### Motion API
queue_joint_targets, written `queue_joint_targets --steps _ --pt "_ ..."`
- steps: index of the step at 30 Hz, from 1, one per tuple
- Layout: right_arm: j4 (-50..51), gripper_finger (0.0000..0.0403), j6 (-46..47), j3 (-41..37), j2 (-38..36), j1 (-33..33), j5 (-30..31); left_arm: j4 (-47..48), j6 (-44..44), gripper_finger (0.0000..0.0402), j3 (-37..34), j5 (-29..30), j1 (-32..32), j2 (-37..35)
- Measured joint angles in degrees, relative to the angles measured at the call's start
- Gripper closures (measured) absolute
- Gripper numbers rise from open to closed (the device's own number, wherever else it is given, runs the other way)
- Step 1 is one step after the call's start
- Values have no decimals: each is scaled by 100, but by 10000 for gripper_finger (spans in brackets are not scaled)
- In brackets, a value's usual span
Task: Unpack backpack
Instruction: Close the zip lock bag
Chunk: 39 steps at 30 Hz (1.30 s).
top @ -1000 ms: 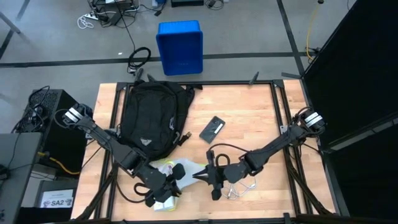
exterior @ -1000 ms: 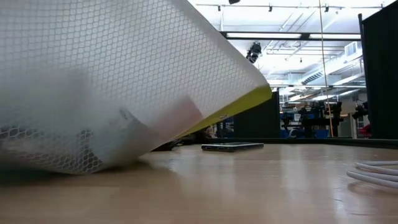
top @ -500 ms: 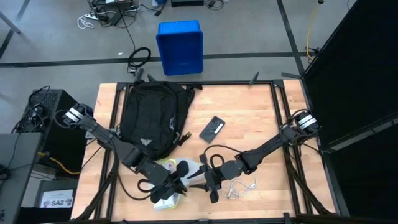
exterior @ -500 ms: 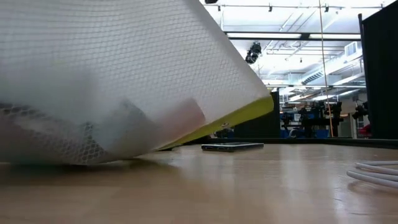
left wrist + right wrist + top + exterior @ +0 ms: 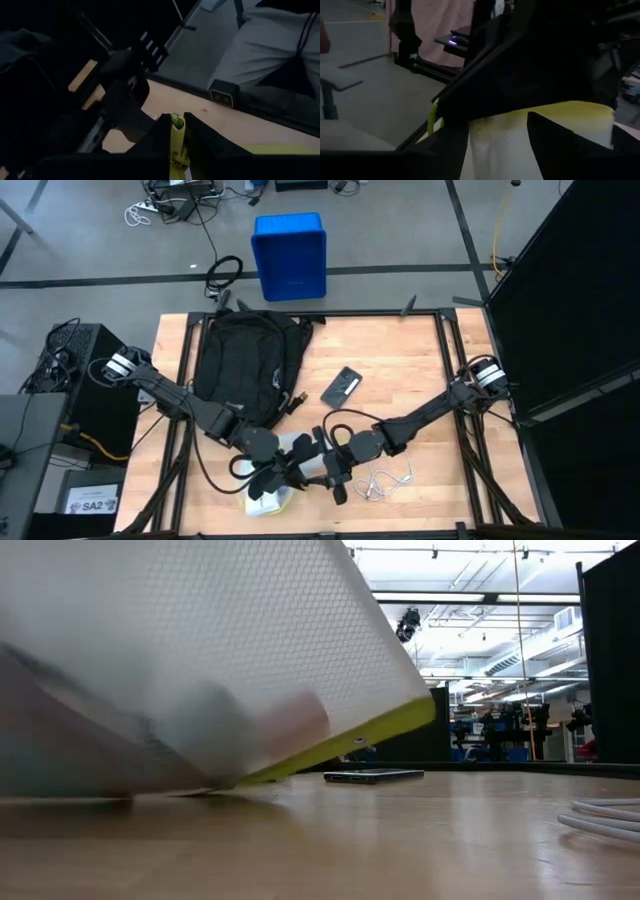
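Observation:
The black backpack [image 5: 240, 365] lies flat on the table's far left part; no gripper touches it. A white mesh pouch [image 5: 300, 447] with a yellow edge [image 5: 570, 107] is near the table's front edge and fills the low view [image 5: 200, 660]. Its lower side rests on the wood [image 5: 130, 795]. My left gripper [image 5: 283, 477] is shut on the pouch. My right gripper [image 5: 318, 465] faces it from the table's right. It is open, one finger on either side of the white mesh [image 5: 497, 142]. My left gripper pinches the pouch's yellow edge [image 5: 176, 131] between its two fingers. The edge stands up out of the narrow gap between them. The fingers slant down toward the table's right. My right gripper: I cannot tell whether its fingers touch the mesh between them.
A dark phone [image 5: 342, 387] lies flat mid-table, also in the low view [image 5: 372, 776]. A white cable [image 5: 385, 480] lies coiled near the front edge, right of the grippers. A blue bin [image 5: 289, 256] stands on the floor beyond the far edge.
My left gripper has moved toward the table's right and my right gripper toward the left, so the two have closed in on each other. The pouch between them has bunched up, no longer drawn to a point. Its near part has sunk to the table.

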<state>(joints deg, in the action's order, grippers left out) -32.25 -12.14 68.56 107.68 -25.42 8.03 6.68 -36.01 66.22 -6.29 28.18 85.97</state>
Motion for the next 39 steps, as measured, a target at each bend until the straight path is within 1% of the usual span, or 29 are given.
queue_joint_targets --steps 4,9,12,17,20,21,23,28,29,32,35,39 --pt "-2 242 92 10 0 74 -377 -103 -235 384 0 -37 -6 2" --pt "-44 253 96 10 0 94 -848 -147 -236 384 0 -39 -8 2" --pt "-59 250 98 12 0 89 -917 -157 -238 384 0 -43 -8 2" --pt "-151 229 85 12 0 93 -1163 -191 -262 384 8 -109 -10 2" --pt "-232 230 55 12 0 117 -1239 -227 -264 384 9 -119 -10 0" --pt "-236 238 47 12 0 138 -1267 -229 -267 384 9 -117 -10 0" --pt "-238 266 48 12 2 156 -1297 -223 -269 384 9 -117 -15 0" --pt "-257 378 12 12 5 242 -1287 -251 -267 384 9 -125 -17 -4" --pt "-256 388 -48 12 7 250 -1293 -256 -269 384 9 -125 -17 -4" --pt "-260 395 -140 12 7 248 -1252 -264 -226 384 9 -149 -17 -4" --pt "-284 399 -212 12 9 227 -1008 -251 -83 381 9 -150 -1 -25" --pt "-411 402 -257 18 9 183 -532 -317 478 343 43 -114 27 -81"
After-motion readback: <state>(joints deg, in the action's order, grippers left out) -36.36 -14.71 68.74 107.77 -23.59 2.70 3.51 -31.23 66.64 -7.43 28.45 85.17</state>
